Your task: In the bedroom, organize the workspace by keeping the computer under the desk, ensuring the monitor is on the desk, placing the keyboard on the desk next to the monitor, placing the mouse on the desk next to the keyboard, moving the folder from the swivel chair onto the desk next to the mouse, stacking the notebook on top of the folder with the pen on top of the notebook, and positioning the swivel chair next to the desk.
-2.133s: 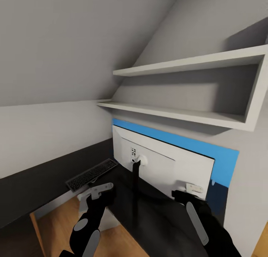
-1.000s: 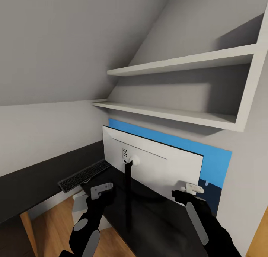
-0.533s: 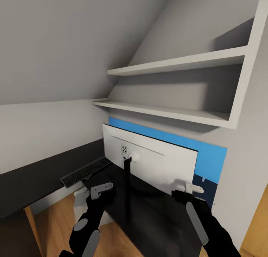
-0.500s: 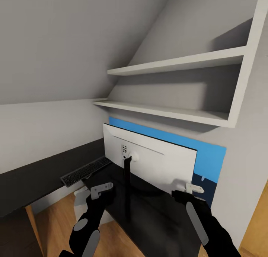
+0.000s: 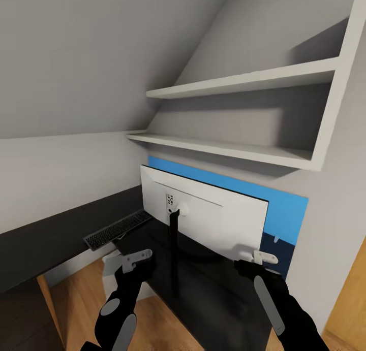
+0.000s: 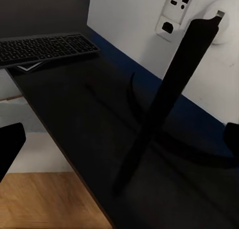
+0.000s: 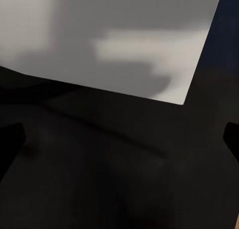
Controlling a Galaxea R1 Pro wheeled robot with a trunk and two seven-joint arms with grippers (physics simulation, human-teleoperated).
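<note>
monitor (image 5: 213, 216) upright on desk (image 5: 46, 239), pale back to camera | keyboard (image 5: 118, 230) on desk beside it | left gripper (image 5: 136, 258) jaws apart | right gripper (image 5: 259, 258) jaws apart

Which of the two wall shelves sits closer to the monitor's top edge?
The lower shelf, directly above the monitor; the upper shelf hangs higher.

Sloped grey ceiling (image 5: 101, 46), white wall shelves (image 5: 244, 84), wood floor (image 5: 81, 300)

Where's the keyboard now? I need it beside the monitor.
In the head view the keyboard lies on the black desk, left of the monitor, near its stand and beyond the left pincer.
</note>
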